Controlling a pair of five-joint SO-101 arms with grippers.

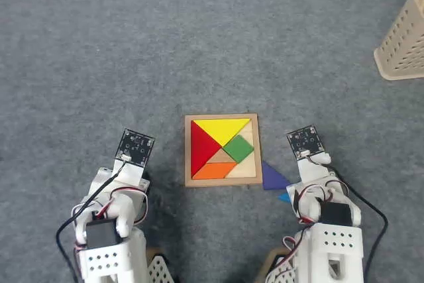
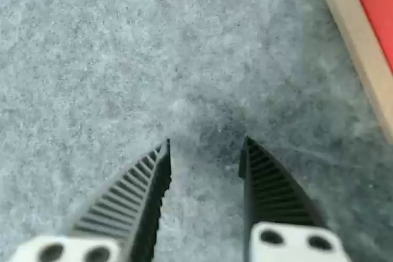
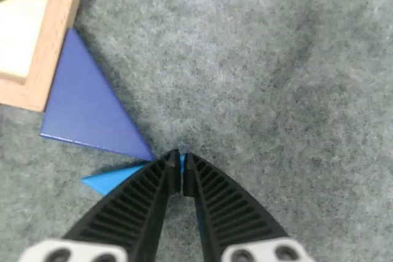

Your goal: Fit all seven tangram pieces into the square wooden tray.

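Left gripper [image 2: 206,151] hangs partly open over carpet [image 2: 92,59] beside the tray [image 1: 221,182]. Right gripper [image 3: 182,159], jaws all but closed, sits over a light-blue triangle [image 3: 113,179] near the dark-blue triangle [image 3: 86,111].

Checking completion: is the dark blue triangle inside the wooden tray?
No, the dark blue triangle lies on the carpet, just outside the frame of the wooden tray.

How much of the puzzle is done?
Done: the yellow piece, red piece, green piece and orange piece lie in the tray. In hand: the right gripper, shut, is at the light blue piece. Left: that piece and the dark blue triangle beside the tray.
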